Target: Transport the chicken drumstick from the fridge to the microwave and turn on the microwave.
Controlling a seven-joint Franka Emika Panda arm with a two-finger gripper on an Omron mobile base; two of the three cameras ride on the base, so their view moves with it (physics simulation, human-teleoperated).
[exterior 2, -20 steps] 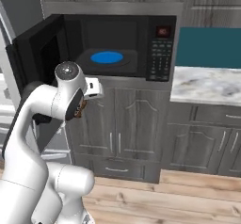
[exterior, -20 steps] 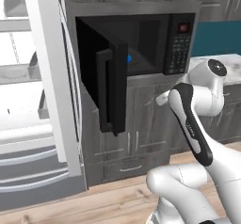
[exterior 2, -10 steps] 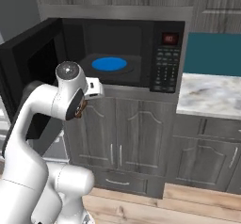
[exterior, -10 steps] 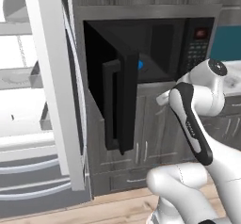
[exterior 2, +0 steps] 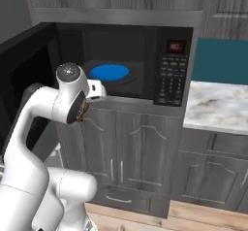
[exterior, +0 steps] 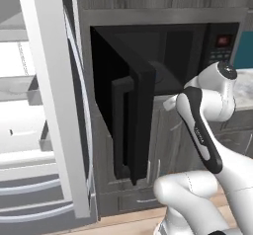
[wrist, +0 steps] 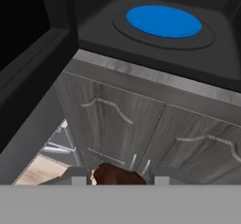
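A blue round plate lies on the turntable inside the open microwave.

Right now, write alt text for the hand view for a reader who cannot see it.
A small orange-brown chicken drumstick sits at the gripper, below the open black microwave, whose cavity holds a round blue plate. Grey wooden cabinet doors lie under the microwave's sill.

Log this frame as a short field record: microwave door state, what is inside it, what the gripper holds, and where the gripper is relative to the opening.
microwave: door swung open to the left
inside: blue plate on the turntable
gripper: shut on chicken drumstick
gripper position: outside, below the opening, in front of grey cabinet doors
fridge: door open, left of the microwave
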